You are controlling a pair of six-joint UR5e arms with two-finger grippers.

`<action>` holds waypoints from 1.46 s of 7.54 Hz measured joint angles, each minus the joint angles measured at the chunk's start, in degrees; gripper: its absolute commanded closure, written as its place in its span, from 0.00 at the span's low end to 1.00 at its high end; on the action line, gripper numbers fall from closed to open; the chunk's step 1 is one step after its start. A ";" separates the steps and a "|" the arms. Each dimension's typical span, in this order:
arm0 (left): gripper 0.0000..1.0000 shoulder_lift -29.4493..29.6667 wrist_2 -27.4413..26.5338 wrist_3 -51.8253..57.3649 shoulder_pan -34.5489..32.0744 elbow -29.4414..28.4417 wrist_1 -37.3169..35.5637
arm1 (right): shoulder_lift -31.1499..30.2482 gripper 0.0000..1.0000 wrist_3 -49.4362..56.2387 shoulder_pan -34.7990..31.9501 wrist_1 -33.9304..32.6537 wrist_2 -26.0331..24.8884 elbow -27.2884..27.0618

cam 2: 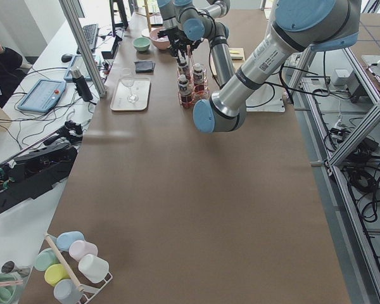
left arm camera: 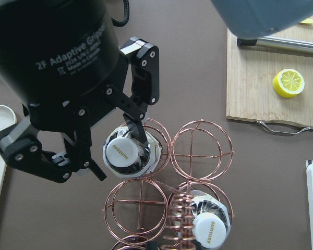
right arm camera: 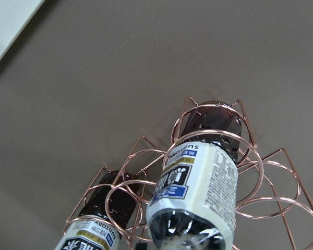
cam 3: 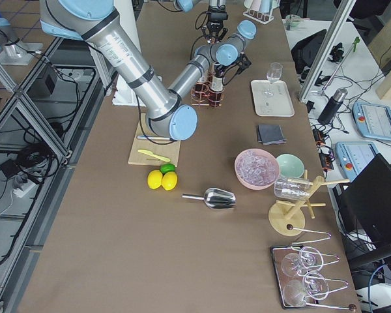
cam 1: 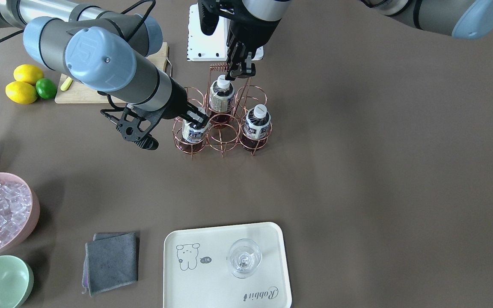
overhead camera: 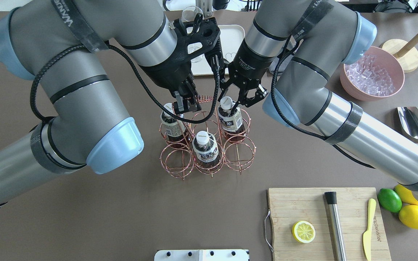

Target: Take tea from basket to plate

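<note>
Right pincer [left arm camera: 118, 152] is seen being drawn in from both sides on the neck of the tea [right arm camera: 195, 179], just under the cap [left arm camera: 126, 151]. A grip is judged not yet to be made, though the pads are hidden.

The tea is lodged directly below the pincer, upright, its long axis vertical and its dark base seated in a ring cell of the basket [left arm camera: 202, 154]. It has not yet been raised. A lift straight up along that axis is called for until the base is clear of the ring. A slanted pull would likely drag the wire.

No reach is needed from the other arm. The left pincer [overhead camera: 186, 104] is set at the coiled handle [overhead camera: 203, 97] and appears pressed onto it, so the basket is probably being steadied.

Just beside the right pincer, toward the robot, a second bottle [overhead camera: 205, 146] is lodged in a middle cell, and past the handle a third bottle [overhead camera: 171, 123] is lodged. Three cells are seen bare.

Well beyond the pincer, away from the robot, the plate [cam 1: 212, 295] is laid on the counter [cam 1: 357, 171]. A glass [cam 1: 244, 258] is stood on one half, and nothing is carried on the bear half.
</note>
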State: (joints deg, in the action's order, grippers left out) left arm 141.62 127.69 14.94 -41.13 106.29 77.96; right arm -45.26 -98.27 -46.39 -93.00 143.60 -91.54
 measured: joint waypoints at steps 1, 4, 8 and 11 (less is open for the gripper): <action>1.00 -0.01 0.01 0.00 0.00 -0.02 0.00 | -0.13 1.00 0.00 0.13 -0.50 0.00 -0.81; 1.00 -0.02 0.02 0.00 0.00 -0.03 0.00 | -0.81 1.00 2.69 -1.42 -8.52 0.23 -7.13; 1.00 -0.07 -0.02 0.00 0.00 0.01 0.00 | 1.06 1.00 7.91 -8.97 -17.88 5.02 -10.66; 1.00 -0.03 -0.05 0.00 -0.06 0.33 -0.03 | 10.70 1.00 11.38 -14.03 -18.13 7.02 0.66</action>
State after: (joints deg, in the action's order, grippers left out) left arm 141.58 127.63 14.94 -41.19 106.62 77.93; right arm -34.56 -86.89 -60.42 -111.13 150.62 -90.88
